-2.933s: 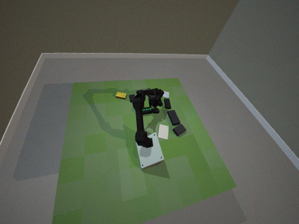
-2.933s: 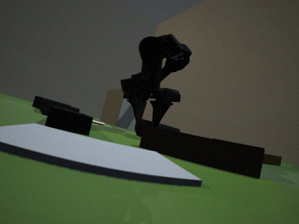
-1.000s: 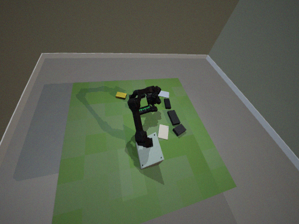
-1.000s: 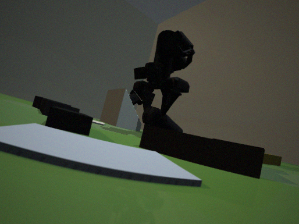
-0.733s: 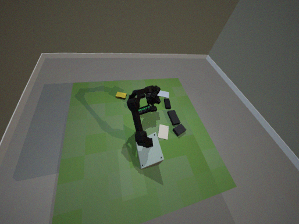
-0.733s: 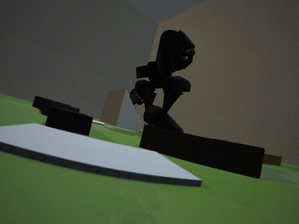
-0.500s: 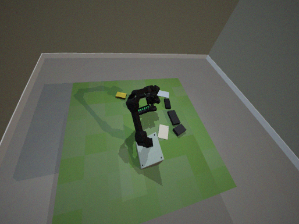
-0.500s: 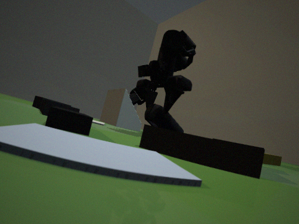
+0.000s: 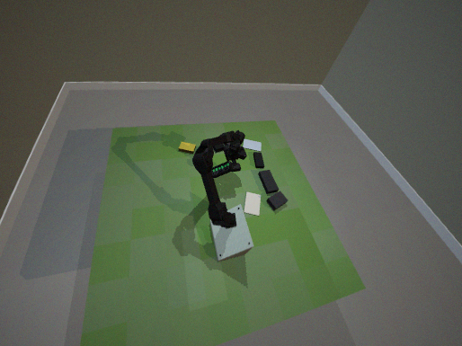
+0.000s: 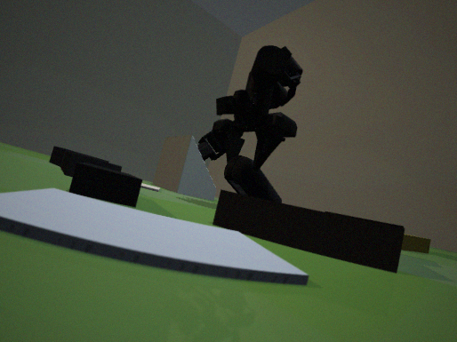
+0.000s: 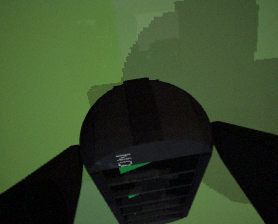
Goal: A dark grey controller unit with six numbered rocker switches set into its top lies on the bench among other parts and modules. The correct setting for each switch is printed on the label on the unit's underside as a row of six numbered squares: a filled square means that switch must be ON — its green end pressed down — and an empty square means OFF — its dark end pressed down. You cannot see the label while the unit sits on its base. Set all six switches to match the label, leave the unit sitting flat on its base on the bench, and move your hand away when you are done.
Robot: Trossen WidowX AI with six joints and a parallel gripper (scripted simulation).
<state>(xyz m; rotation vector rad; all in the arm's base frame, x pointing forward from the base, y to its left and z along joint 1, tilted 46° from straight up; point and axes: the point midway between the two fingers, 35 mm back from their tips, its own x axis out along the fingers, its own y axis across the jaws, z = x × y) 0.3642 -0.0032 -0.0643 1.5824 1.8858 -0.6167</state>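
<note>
Six switches to set. The controller unit (image 9: pixel 221 170) (image 10: pixel 255 182) (image 11: pixel 145 120) is up off the green bench top (image 9: pixel 171 254) (image 10: pixel 133 296) (image 11: pixel 45 60), tilted, its shadow lying apart from it. From the top view it hangs beyond the arm's base, left of the dark blocks (image 9: pixel 258 160) (image 9: pixel 269 181) (image 9: pixel 277 200) and to the right and near side of the yellow block (image 9: pixel 187 146) (image 10: pixel 416 243).

Gripper (image 9: pixel 235 162) (image 10: pixel 244 164) (image 11: pixel 146 141): clamped on the unit near its rounded end, one finger against each side, fingers well spread by its width.

Done, as judged: unit picked out from the other parts and lifted, probably for a look at the label.

Label: underside not visible in any view, so the target pattern cannot be given. Switches: green shows along the row in the top view, and an "ON" mark by the end switch in the wrist view. Individual settings too small or dark to read; none can be confirmed as matching.

Left to do: read the label if that has not been done, set the unit flat on its base, press any wrong switches, withdraw. Judged early. Risk: slipping or turning, being gripped at one end.
</note>
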